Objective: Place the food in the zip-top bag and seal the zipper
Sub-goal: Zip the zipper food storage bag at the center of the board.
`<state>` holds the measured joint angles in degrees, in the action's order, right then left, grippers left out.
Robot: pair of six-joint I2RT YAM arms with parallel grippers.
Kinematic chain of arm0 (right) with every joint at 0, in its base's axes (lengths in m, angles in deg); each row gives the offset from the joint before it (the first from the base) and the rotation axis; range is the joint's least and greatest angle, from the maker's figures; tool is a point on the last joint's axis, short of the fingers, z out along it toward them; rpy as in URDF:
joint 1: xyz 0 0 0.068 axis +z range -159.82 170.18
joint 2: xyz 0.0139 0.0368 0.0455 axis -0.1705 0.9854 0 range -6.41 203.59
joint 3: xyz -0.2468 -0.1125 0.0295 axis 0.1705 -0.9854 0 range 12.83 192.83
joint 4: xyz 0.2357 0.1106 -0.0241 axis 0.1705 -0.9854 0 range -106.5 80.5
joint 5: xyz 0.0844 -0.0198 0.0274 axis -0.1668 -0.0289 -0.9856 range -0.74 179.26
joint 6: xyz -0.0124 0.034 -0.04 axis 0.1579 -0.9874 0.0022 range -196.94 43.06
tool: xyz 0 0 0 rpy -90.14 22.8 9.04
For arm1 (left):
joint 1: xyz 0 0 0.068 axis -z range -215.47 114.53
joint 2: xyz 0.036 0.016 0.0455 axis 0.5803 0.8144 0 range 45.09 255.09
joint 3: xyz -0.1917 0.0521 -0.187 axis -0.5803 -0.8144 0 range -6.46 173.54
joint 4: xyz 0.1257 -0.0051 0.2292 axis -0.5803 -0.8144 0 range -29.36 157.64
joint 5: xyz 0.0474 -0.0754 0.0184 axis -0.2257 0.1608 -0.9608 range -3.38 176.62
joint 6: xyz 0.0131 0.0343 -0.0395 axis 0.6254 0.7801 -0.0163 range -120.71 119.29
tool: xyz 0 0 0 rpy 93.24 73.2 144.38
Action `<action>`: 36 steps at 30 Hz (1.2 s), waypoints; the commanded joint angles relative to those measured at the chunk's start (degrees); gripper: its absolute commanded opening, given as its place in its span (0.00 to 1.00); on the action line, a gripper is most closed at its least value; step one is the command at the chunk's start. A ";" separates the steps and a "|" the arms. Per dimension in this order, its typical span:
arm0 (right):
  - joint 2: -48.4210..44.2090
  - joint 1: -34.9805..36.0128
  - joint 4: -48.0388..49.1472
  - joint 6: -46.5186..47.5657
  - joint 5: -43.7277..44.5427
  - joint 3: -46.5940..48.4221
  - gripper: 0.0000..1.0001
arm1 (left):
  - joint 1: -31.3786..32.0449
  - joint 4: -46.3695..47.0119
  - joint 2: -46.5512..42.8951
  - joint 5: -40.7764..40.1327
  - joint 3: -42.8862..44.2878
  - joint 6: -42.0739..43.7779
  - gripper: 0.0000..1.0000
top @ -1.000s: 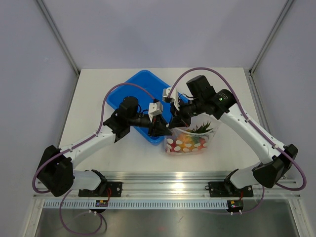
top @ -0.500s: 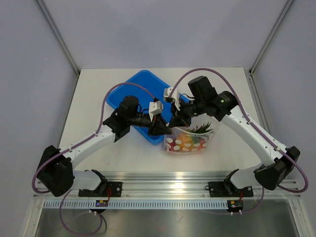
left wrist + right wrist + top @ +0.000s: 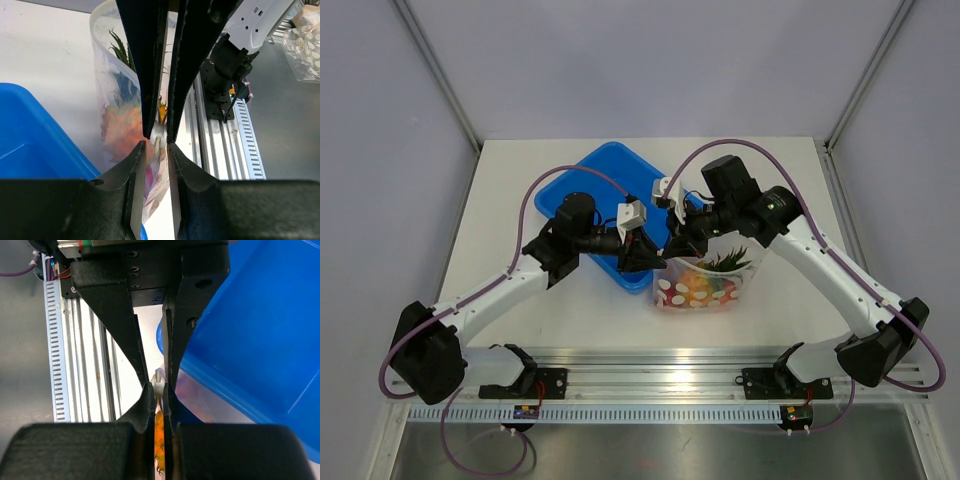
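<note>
The clear zip-top bag stands upright right of the blue tray, with food inside. The pineapple's green crown shows near its top, with orange and red shapes lower down; I cannot make out the red fruits one by one. Both grippers meet at the bag's top left corner, by a small white zipper slider. My right gripper is shut on the zipper edge. My left gripper straddles the same edge, jaws slightly apart, not pinching the plastic.
The blue tray lies just left of and behind the bag, its rim close under both grippers. The aluminium rail runs along the table's near edge. A second dotted bag lies off the table by the rail.
My left arm's elbow and wrist have shifted slightly left. Both gripper tips stay at the bag's top left corner, and the bag has not moved.
</note>
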<state>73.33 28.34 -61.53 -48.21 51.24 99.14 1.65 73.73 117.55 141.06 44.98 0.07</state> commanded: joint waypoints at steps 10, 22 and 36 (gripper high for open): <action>-1.79 0.34 2.11 -1.13 -0.48 -0.26 0.00 | -0.30 2.00 1.10 1.55 3.84 -2.62 0.00; 0.06 0.34 0.00 -0.43 0.58 2.90 0.27 | -0.30 5.78 -0.83 -1.79 1.03 -3.68 0.00; -1.08 0.34 1.49 -0.52 2.94 1.24 0.00 | -0.30 5.16 -2.07 -2.75 0.59 -2.27 0.00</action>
<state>73.60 28.31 -61.68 -48.63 52.79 100.58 1.57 75.06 117.86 139.46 45.46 -3.08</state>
